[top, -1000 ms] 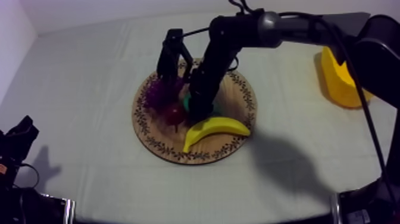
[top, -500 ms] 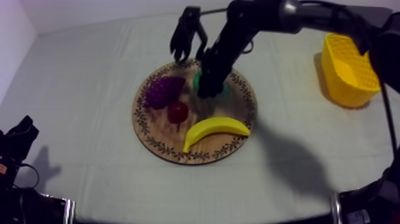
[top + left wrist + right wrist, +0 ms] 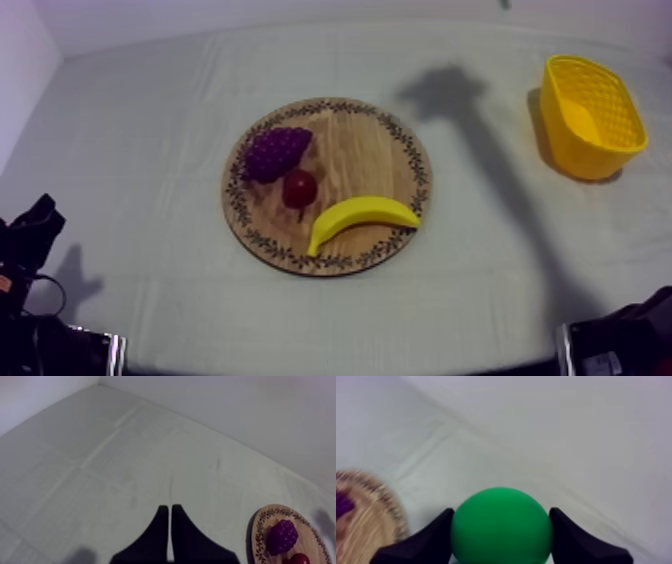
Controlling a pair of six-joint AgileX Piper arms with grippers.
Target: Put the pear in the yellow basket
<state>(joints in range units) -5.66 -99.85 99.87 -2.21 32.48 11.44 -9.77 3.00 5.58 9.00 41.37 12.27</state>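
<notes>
**Right arm gone from over the board, pear with it**

Half a second back the right arm stood over the wooden board [image 3: 385, 150] in the top view; now it is out of that view. Only its shadow [image 3: 450, 85] lies on the cloth between board and yellow basket [image 3: 575, 150]. The green pear [image 3: 501, 526] has left the board too. In the right wrist view the right gripper [image 3: 501, 513] has it clamped between both black fingers [image 3: 433, 531], one on each flank. It hangs over bare cloth with the board's patterned rim close beside.

Three fruits lie on the board. The bunch of grapes [image 3: 275, 152] is at the left, and the small red fruit [image 3: 299, 188] is just beside it. The banana [image 3: 360, 215] lies along the near rim. The basket stands upright near the right edge of the tabletop [image 3: 150, 130], well apart from the board, mouth up.

Wide bare cloth lies between board and basket and on the board's left. The left gripper [image 3: 167, 508] rests low at the left side, its fingers pressed together in a narrow wedge with nothing in them.
</notes>
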